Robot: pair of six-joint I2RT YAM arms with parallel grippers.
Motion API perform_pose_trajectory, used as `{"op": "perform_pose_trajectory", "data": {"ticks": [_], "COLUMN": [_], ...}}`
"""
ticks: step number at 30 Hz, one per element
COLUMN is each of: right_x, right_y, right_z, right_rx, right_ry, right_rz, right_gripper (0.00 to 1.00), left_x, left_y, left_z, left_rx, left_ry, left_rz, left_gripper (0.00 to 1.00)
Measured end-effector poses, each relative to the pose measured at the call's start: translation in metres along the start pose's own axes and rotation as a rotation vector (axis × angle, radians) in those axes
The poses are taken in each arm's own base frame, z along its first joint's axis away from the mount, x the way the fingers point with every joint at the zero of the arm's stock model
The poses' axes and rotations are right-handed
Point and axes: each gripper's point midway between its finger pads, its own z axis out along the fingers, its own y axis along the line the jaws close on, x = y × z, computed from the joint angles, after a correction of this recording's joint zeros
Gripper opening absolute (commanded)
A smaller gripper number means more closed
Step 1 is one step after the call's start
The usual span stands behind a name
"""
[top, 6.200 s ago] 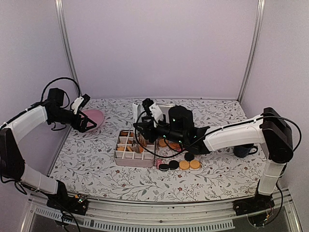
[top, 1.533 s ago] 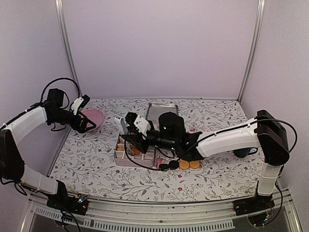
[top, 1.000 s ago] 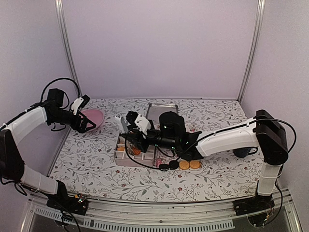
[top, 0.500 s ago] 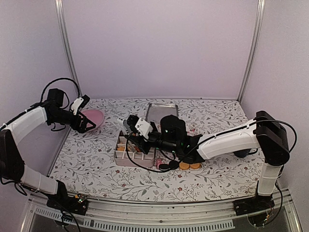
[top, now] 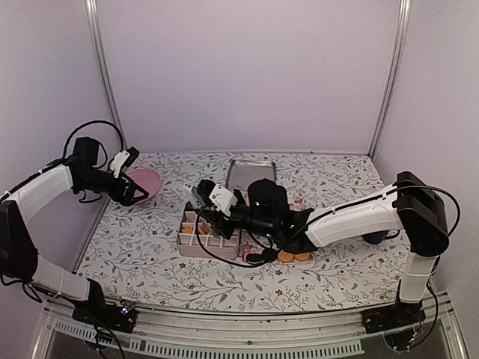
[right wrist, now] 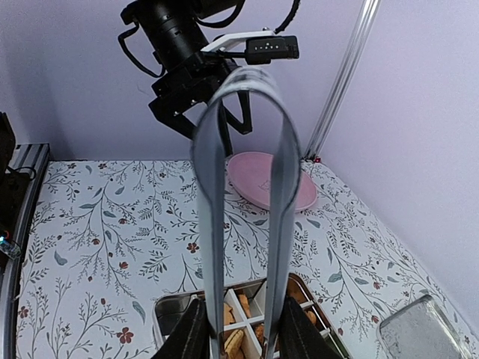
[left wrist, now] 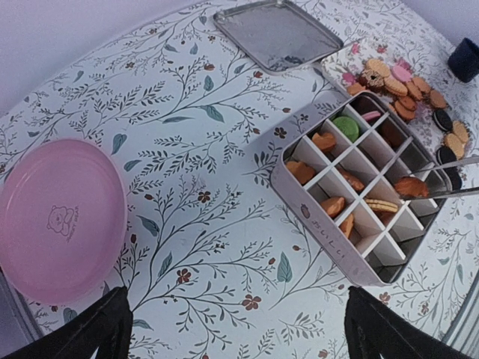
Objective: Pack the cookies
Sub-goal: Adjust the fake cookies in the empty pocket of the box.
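floral table (top: 150, 262) | pink plate (top: 152, 178) beside spread left gripper (top: 137, 193) | right gripper (right wrist: 239, 333) clamped on tongs (right wrist: 209, 187) over box (left wrist: 322, 224)

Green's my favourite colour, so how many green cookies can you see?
1: the green cookie sits in a compartment of the divided box. More may be hidden.

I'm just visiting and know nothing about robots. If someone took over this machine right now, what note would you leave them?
Left claw: open, empty, hovering near the pink plate.
Right claw: shut on metal tongs, which pinch an orange cookie over the divided box.
Done: packed cookies sit in several compartments.
To do: release this one, then pack the loose cookies lying beside the box; some compartments look empty.
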Motion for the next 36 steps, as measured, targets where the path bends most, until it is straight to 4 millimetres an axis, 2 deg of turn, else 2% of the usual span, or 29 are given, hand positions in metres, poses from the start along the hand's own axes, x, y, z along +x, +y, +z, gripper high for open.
{"op": "perform_pose_trajectory", "data": {"ticks": [8, 15, 24, 31, 36], "right_x": [0.002, 0.007, 0.007, 0.006, -0.005], "right_y": [-0.010, -0.019, -0.022, -0.026, -0.043], "right_z": [0.000, 0.000, 0.000, -0.004, -0.019], "right_rx": [0.022, 0.054, 0.067, 0.085, 0.126], "right_ry": [0.005, 0.019, 0.020, 0.022, -0.001], "right_rz": [0.014, 0.034, 0.052, 0.058, 0.079], "right_gripper": [0.32, 0.26, 0.25, 0.33, 0.36], "left_x": [0.000, 0.000, 0.000, 0.000, 0.000], "left_y": [0.000, 0.000, 0.000, 0.000, 0.000], "left_z": [0.000, 0.000, 0.000, 0.000, 0.000], "left_rx": [0.000, 0.000, 0.001, 0.001, 0.001], "left_ry": [0.000, 0.000, -0.001, -0.001, -0.001], "left_rz": [0.000, 0.000, 0.000, 0.000, -0.001], "left_gripper": [0.99, 0.99, 0.99, 0.99, 0.99]}}
